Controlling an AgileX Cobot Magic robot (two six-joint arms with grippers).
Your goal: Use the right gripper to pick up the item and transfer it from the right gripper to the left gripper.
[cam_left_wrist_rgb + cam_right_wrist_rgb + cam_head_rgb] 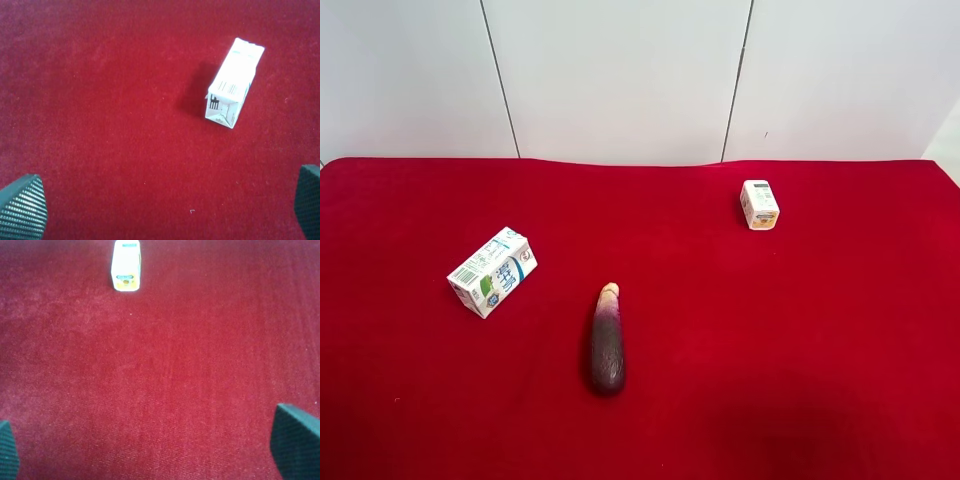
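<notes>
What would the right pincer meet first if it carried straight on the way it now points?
Probably the red cloth itself; the open right pincer has nothing between its fingertips. Farther ahead lies the small white carton, slightly off-centre, so depth is uncertain.

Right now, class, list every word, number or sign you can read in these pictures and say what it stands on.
None reads clearly.
Larger carton: barcode and blue print, too small to read.
Its end in the left wrist view: black marks, blurred.
Small carton: a label, too small.
Its face in the right wrist view: green band of lettering, blurred.
Eggplant: no text.
</notes>
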